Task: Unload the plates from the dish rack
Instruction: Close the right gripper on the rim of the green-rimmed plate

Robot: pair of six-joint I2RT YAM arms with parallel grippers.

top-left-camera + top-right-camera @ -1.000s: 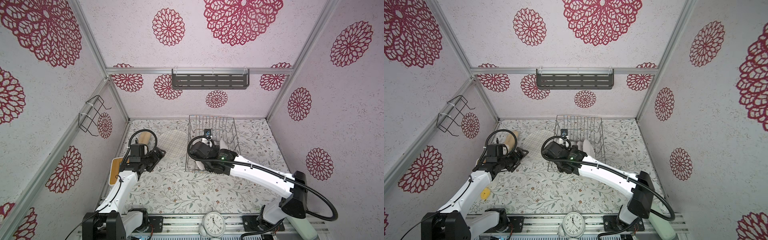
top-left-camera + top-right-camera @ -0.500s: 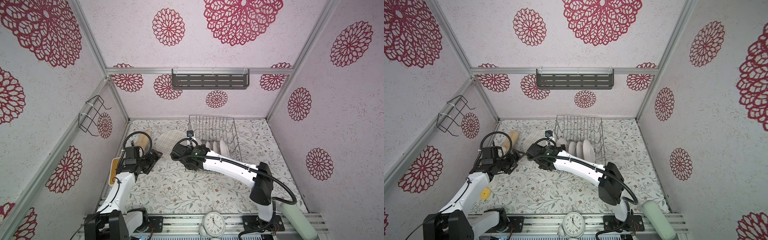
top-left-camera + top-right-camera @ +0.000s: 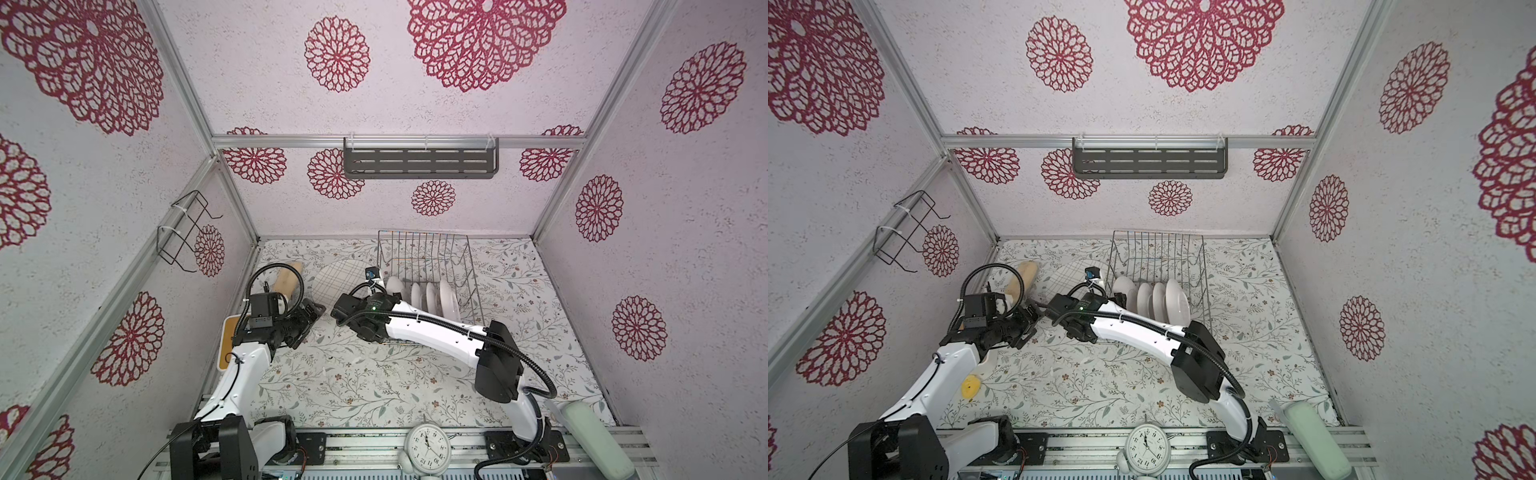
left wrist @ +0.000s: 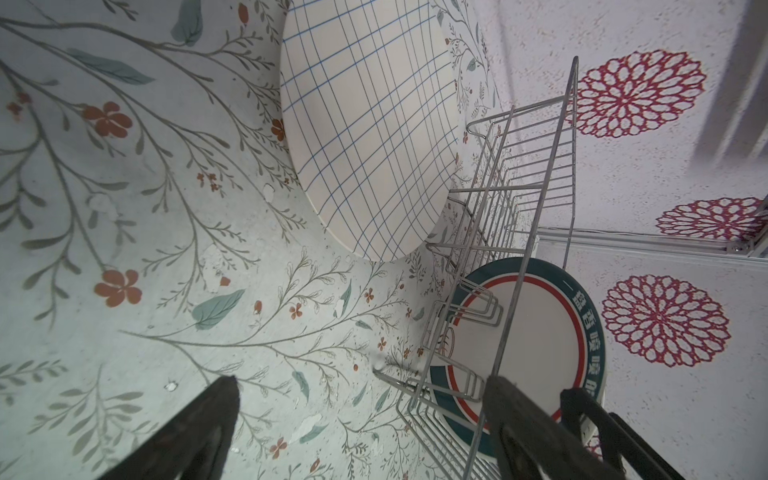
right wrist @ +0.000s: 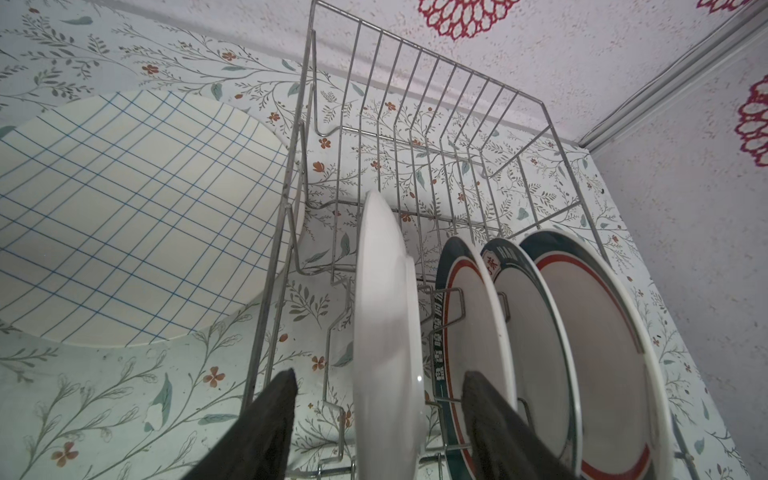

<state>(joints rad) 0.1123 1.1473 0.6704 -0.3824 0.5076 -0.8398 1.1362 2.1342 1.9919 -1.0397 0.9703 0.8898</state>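
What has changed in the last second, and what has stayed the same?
The right gripper swung left along the dish rack and now straddles its leftmost plate, jaws open, nothing gripped. The left gripper, the grid plate and the other three racked plates stayed put.

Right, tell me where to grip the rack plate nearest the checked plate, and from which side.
Grip the end plate by its upper rim, coming down from above: it stands on edge, so both faces are exposed there. The right claw straddles it, jaws apart.
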